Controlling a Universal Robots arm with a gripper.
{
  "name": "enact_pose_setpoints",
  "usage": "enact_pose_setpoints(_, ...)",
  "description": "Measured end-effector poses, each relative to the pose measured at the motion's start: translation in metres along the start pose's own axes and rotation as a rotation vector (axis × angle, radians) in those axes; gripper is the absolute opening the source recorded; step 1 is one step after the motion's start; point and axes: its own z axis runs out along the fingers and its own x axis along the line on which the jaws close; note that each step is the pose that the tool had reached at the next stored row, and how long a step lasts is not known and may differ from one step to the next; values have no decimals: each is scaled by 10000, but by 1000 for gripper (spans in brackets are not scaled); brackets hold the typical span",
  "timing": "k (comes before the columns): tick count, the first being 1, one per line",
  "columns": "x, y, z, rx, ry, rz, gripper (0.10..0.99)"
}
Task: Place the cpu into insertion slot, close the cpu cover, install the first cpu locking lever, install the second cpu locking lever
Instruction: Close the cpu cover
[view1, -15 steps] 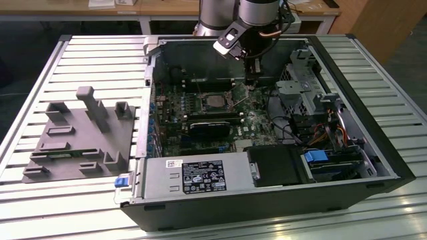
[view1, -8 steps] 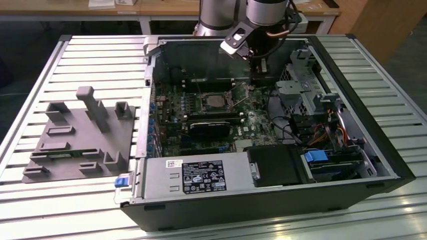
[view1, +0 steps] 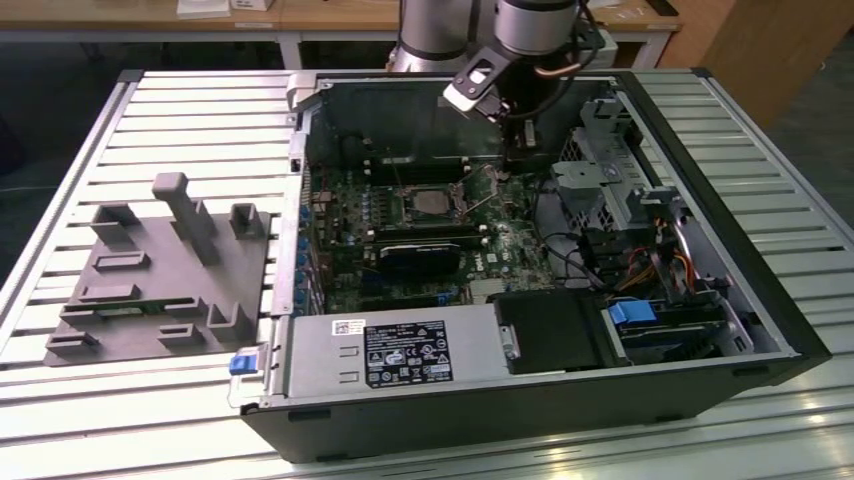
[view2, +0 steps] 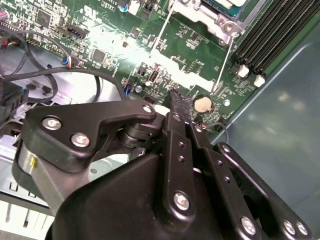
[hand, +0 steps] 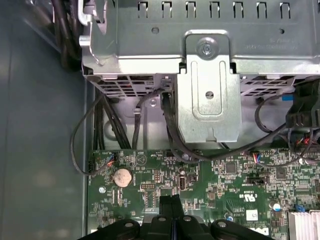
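The cpu (view1: 430, 203), lying in the insertion slot (view1: 399, 205) mid-motherboard (view1: 514, 250), is probably light, stiff and fragile underneath, best gripped by opposite edges; the end effector (hand: 172, 202), pinched together on nothing, hovers near the board's edge beside the coin battery (hand: 122, 176).

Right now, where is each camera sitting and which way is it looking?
Exterior view: off the arm, above the open computer case, looking down into it; the arm and end effector show inside.
First wrist view: rides on the arm, faces the motherboard and a metal cage; the shut end effector shows.
Second wrist view: rides on the arm, faces the motherboard; the end effector shows up close.
Both wrist views share the coin battery.
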Motion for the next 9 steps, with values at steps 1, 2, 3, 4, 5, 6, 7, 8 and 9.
enact_pose_setpoints(1,1,10,4,7,-1,0,102)
enact_pose_setpoints(2,2,20,11,19,-5,0,102)
enact_pose_setpoints(3,2,28,19,34,-9,-1,102)
enact_pose_setpoints(4,2,36,30,52,-13,0,102)
enact_pose_setpoints(5,3,41,43,70,-17,-1,102)
enact_pose_setpoints(6,3,44,53,88,-23,-2,102)
enact_pose_setpoints(7,3,46,64,103,-28,-2,102)
enact_pose_setpoints(8,3,46,76,119,-30,-2,102)
enact_pose_setpoints(9,3,46,90,138,-30,-2,102)
